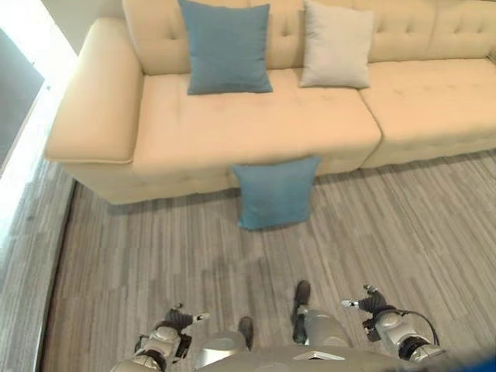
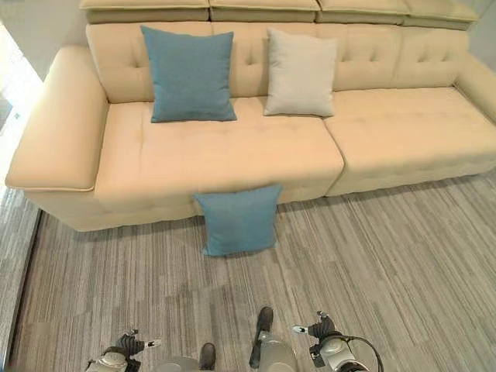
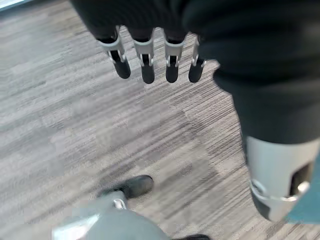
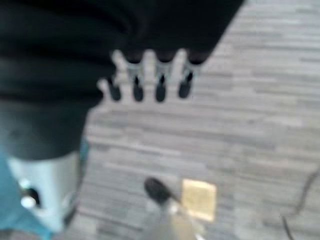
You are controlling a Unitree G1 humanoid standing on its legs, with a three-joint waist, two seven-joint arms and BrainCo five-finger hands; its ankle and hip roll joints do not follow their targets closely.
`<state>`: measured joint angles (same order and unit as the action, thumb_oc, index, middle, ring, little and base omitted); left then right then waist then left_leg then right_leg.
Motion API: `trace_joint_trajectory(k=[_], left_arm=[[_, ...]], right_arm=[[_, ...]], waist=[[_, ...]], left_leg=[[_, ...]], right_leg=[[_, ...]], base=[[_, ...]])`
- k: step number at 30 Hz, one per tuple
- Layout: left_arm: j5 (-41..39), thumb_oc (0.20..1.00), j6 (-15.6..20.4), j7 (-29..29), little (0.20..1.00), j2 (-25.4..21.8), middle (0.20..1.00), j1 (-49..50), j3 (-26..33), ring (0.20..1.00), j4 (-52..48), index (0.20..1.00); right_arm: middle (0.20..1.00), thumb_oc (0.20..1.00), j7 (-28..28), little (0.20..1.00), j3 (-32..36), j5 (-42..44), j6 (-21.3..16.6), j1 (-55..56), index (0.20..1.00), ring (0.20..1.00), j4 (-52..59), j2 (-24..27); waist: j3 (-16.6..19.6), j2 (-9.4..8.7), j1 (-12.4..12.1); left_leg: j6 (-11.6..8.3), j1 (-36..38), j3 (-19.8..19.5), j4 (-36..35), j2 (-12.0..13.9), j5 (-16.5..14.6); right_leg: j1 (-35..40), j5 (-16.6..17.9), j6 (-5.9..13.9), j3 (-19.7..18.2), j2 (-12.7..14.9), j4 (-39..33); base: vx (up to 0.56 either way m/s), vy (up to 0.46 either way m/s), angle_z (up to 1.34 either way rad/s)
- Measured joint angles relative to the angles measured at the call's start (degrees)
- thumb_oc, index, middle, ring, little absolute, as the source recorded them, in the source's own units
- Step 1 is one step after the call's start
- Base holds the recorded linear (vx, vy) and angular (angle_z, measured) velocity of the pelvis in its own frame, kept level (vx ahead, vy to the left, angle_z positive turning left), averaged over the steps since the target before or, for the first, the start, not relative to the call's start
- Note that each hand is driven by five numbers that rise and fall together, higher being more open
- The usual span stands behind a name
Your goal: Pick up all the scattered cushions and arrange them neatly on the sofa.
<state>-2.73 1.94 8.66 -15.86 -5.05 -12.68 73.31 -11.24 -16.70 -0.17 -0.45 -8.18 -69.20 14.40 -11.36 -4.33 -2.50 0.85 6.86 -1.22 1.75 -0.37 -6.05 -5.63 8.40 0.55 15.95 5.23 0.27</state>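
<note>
Both my hands hang low over the grey plank floor, holding nothing. My left hand has its fingers straight and relaxed, pointing down at bare floor. My right hand is the same, fingers loose and spread a little. One blue cushion is on the floor, leaning upright against the front of the cream sofa, touching its base below the left seat. It sits well apart from both hands. Two cushions are already on the sofa seat, propped against the backrest: a larger blue cushion toward the left armrest and a beige cushion just beside it, with a small gap between them.
</note>
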Motion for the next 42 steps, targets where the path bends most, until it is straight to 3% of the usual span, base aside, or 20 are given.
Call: trace_joint_trajectory(k=[2, 4, 5, 7, 8, 9, 11, 13, 15, 16, 17, 20, 21, 25, 27, 29, 32, 35, 37, 42], left_arm=[[0.0, 1.000, 0.0, 0.0, 1.000, -0.1, 1.000, -0.5, 0.0, 1.000, 0.1, 1.000], [-0.1, 1.000, -0.1, 0.0, 1.000, 1.0, 1.000, -1.1, 0.4, 1.000, 0.0, 1.000], [-0.3, 1.000, 0.0, 0.0, 1.000, 1.1, 1.000, -1.4, 1.0, 1.000, -0.1, 1.000], [-0.5, 1.000, 0.0, 0.0, 1.000, 0.6, 1.000, -2.0, 1.0, 1.000, -0.1, 1.000], [-0.6, 1.000, 0.0, 0.0, 1.000, 0.6, 1.000, -2.0, 1.0, 1.000, -0.1, 1.000], [-0.4, 1.000, -0.1, 0.0, 1.000, -0.1, 1.000, -4.3, 0.2, 1.000, -1.5, 1.000], [-0.4, 1.000, 0.0, -0.1, 1.000, -0.1, 1.000, -5.0, -0.6, 1.000, -2.3, 1.000], [-0.5, 1.000, 0.0, 0.1, 1.000, 0.0, 1.000, -3.1, -0.3, 1.000, -2.4, 1.000], [-0.5, 1.000, -0.1, 0.0, 1.000, 0.2, 1.000, -2.4, -0.3, 1.000, -2.2, 1.000], [-0.4, 1.000, -0.1, 0.0, 1.000, 0.4, 1.000, -1.9, 0.0, 1.000, -2.0, 1.000], [-0.4, 1.000, -0.1, 0.0, 1.000, 0.7, 1.000, -1.0, 0.4, 1.000, -1.7, 1.000], [-0.4, 1.000, -0.1, -0.1, 1.000, -0.8, 1.000, -2.1, 0.7, 1.000, -1.3, 1.000], [-0.4, 1.000, 0.0, 0.1, 1.000, -1.2, 1.000, -2.4, 0.7, 1.000, -1.2, 1.000], [-0.4, 1.000, 0.0, 0.1, 1.000, -3.4, 1.000, -3.6, 0.9, 1.000, -1.4, 1.000], [-0.5, 1.000, -0.1, 0.1, 1.000, -2.8, 1.000, -3.9, 0.8, 1.000, -1.4, 1.000], [-0.5, 1.000, 0.0, 0.0, 1.000, -2.3, 1.000, -3.2, 0.1, 1.000, -1.4, 1.000], [-0.4, 1.000, -0.2, 0.0, 1.000, -2.4, 1.000, -2.2, -0.1, 1.000, -0.9, 1.000], [-0.4, 1.000, 0.0, 0.0, 1.000, -2.5, 1.000, -0.6, 0.0, 1.000, -1.2, 1.000], [-0.4, 1.000, 0.1, 0.0, 1.000, -2.1, 1.000, -0.7, -0.1, 1.000, -2.3, 1.000], [-0.4, 1.000, 0.6, 0.0, 1.000, -0.9, 1.000, -2.0, 0.3, 1.000, -2.3, 1.000]], right_arm=[[1.000, 1.000, -0.1, 1.000, 0.7, 0.5, -0.2, -0.2, 1.000, 1.000, 0.2, 0.2], [1.000, 1.000, -0.3, 1.000, 1.3, 1.2, -0.9, -0.6, 1.000, 1.000, 1.9, 1.1], [1.000, 1.000, -0.3, 1.000, 1.0, 1.3, -1.2, -0.8, 1.000, 1.000, 1.9, 1.3], [1.000, 1.000, -0.4, 1.000, 0.6, 2.0, -1.2, -0.9, 1.000, 1.000, 1.3, 1.5], [1.000, 1.000, -0.4, 1.000, 0.6, 2.0, -1.2, -0.9, 1.000, 1.000, 1.2, 1.5], [1.000, 1.000, -0.4, 1.000, 0.3, 2.9, -1.0, -0.6, 1.000, 1.000, -0.6, 1.3], [1.000, 1.000, -0.3, 1.000, 0.6, 2.9, -0.5, -0.5, 1.000, 1.000, -2.2, 1.3], [1.000, 1.000, -0.4, 1.000, 0.7, 2.9, -0.6, -0.3, 1.000, 1.000, -2.2, 1.3], [1.000, 1.000, -0.3, 1.000, 0.7, 2.9, -0.6, 0.0, 1.000, 1.000, -1.3, 1.3], [1.000, 1.000, -0.3, 1.000, 0.7, 2.9, -0.6, 0.0, 1.000, 1.000, -0.9, 1.3], [1.000, 1.000, -0.4, 1.000, 0.7, 2.9, -0.5, 0.7, 1.000, 1.000, -0.8, 1.3], [1.000, 1.000, -0.1, 1.000, 0.6, 2.8, -0.4, 1.7, 1.000, 1.000, -0.3, -0.7], [1.000, 1.000, 0.0, 1.000, 0.6, 2.8, -0.5, 1.9, 1.000, 1.000, 0.3, -1.0], [1.000, 1.000, 0.0, 1.000, 0.5, 2.8, -0.6, -0.3, 1.000, 1.000, 2.1, -0.7], [1.000, 1.000, 0.2, 1.000, 0.5, 2.8, -0.6, -0.5, 1.000, 1.000, 2.8, -0.6], [1.000, 1.000, 0.3, 1.000, 0.4, 2.8, -0.4, -0.4, 1.000, 1.000, 3.0, -0.6], [1.000, 1.000, 0.3, 1.000, 0.3, 2.6, -0.4, -1.0, 1.000, 1.000, 3.9, -0.4], [1.000, 1.000, 0.3, 1.000, 0.5, 2.3, -0.2, -0.1, 1.000, 1.000, 2.9, -0.4], [1.000, 1.000, 0.2, 1.000, 0.5, 2.2, -0.3, -1.0, 1.000, 1.000, 2.9, 0.3], [1.000, 1.000, -0.1, 1.000, 0.5, 2.1, -0.6, -2.2, 1.000, 1.000, 5.4, 2.9]], waist=[[0.7, -1.70, -0.3], [0.8, -2.55, -0.2], [0.4, -3.04, -0.5], [-0.5, -3.56, 0.0], [-0.5, -3.53, 0.0], [-2.5, -4.43, 0.6], [-3.8, -3.53, -0.1], [-3.5, -2.56, -0.2], [-2.6, -2.66, 0.0], [-2.1, -2.06, 0.4], [-1.5, -1.11, 0.9], [-1.1, -2.02, 1.3], [-0.8, -1.93, 1.3], [-1.3, -0.75, 0.0], [-2.1, 0.55, 0.2], [-2.6, 0.23, 0.7], [-3.2, -0.66, 1.8], [-2.6, -1.69, 1.4], [-2.3, -1.04, 1.4], [-1.0, 0.69, 1.8]], left_leg=[[-1.46, -4.5, 0.0, 9.0, 0.6, -0.9], [-3.29, -12.5, 0.9, 24.3, 1.5, -1.1], [-5.19, -16.4, 2.0, 31.8, 2.9, 0.6], [-4.48, -17.4, 4.8, 32.6, 5.1, -0.9], [-4.47, -17.4, 4.8, 32.3, 5.2, -1.0], [-4.98, -19.4, 10.2, 15.8, 6.6, -0.8], [-5.07, -20.5, 11.4, 4.1, 6.5, 3.9], [-4.73, -20.6, 11.4, 2.2, 6.7, 6.0], [-3.19, -20.7, 10.8, 6.8, 5.3, 6.6], [-2.91, -19.3, 11.0, 6.6, 4.9, 6.8], [1.63, -16.3, 10.6, 3.8, 4.3, 8.0], [3.82, -12.4, 11.0, 1.3, 1.4, 6.9], [4.18, -11.1, 10.9, 1.0, 0.7, 6.2], [8.17, -7.6, 11.2, 1.4, -2.1, 2.7], [8.45, -6.5, 9.7, 1.2, -2.1, 1.7], [7.19, -5.3, 9.6, 1.2, -2.7, 1.5], [5.99, -4.7, 8.8, 1.4, -3.4, 0.4], [3.38, -1.9, 6.9, 1.4, -3.0, -1.2], [1.71, -2.8, 6.1, 2.9, -0.8, -2.2], [-0.39, -3.5, 3.9, 2.8, 3.2, -2.4]], right_leg=[[2.2, -0.8, -1.26, 1.4, -0.8, -2.2], [2.2, -2.0, -3.13, 2.6, -1.3, -1.8], [3.5, -4.2, -7.41, 3.3, -2.1, -1.6], [5.6, -6.9, -11.36, 4.4, -3.1, -3.1], [5.6, -6.9, -11.37, 4.4, -3.1, -3.2], [7.2, -6.3, -7.58, 7.4, -3.4, -5.8], [9.1, -6.8, -4.58, 8.2, -4.7, -5.5], [10.3, -8.4, -2.57, 7.8, -5.3, -4.9], [11.3, -10.0, -2.87, 6.3, -4.3, -3.0], [11.3, -11.2, -1.72, 5.2, -3.9, -1.5], [11.0, -13.2, -0.44, 4.0, -3.4, 1.5], [8.5, -15.7, 1.44, 2.0, 1.0, 11.8], [5.7, -18.5, 1.96, 1.9, 3.2, 19.3], [-4.4, -17.3, 5.77, 0.0, 10.5, 34.4], [-7.4, -17.5, 5.59, -4.2, 7.9, 31.6], [-9.6, -16.9, 5.53, -2.9, 7.2, 24.2], [-12.3, -10.9, 6.45, -3.3, 6.5, 13.0], [-7.4, -8.3, 4.97, -4.2, 5.6, 12.0], [-4.8, -5.0, 1.26, -3.8, 2.7, 7.4], [-2.5, -5.4, -0.93, -0.8, -1.2, 4.2]], base=[[0.07, -0.190, 0.54], [0.09, -0.137, 0.32], [0.15, -0.106, 0.15], [0.19, 0.032, 0.31], [0.27, 0.084, 0.82], [0.29, 0.189, 0.76], [0.20, 0.192, 0.36], [0.19, 0.238, -0.37], [0.17, 0.225, -0.43], [0.14, 0.167, -0.46], [0.18, 0.219, -0.21], [0.11, 0.164, 0.04], [0.10, 0.178, 0.03], [0.15, 0.129, 0.01], [0.16, -0.003, 0.24], [0.15, -0.063, 0.32], [0.10, -0.062, 0.15], [0.12, -0.159, 0.32], [0.06, -0.121, 0.12], [0.04, -0.165, 0.17]])
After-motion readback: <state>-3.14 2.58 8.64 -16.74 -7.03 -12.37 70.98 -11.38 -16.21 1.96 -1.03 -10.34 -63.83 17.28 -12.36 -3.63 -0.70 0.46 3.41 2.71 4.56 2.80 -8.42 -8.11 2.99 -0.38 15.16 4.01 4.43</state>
